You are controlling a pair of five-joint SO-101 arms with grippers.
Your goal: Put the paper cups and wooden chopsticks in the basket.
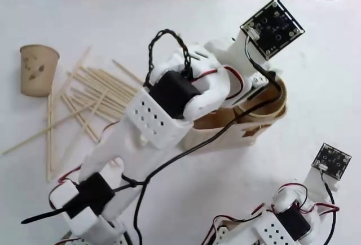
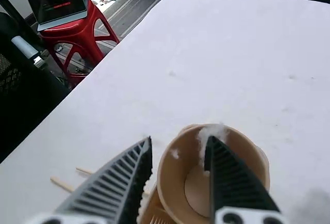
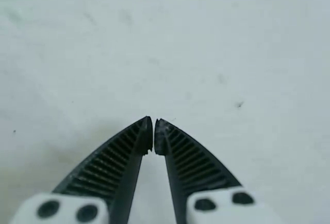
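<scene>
My left gripper (image 2: 178, 144) is open over a paper cup (image 2: 232, 157). One finger (image 2: 227, 182) is inside the cup's mouth and the other (image 2: 124, 177) is outside its rim. In the high view this arm reaches over the tan basket (image 1: 225, 135) at the table's middle, and the cup there is partly hidden under the wrist. A second paper cup (image 1: 38, 70) is at the far left. Several wooden chopsticks (image 1: 90, 98) lie scattered beside it, and two of their ends (image 2: 64, 184) show past my left finger. My right gripper (image 3: 153, 136) is shut on nothing above bare white table.
The right arm (image 1: 293, 222) sits folded at the front right corner. Beyond the table's edge stands a red stool (image 2: 77, 38) with a laptop on it. Bare tabletop (image 1: 327, 87) lies to the basket's right.
</scene>
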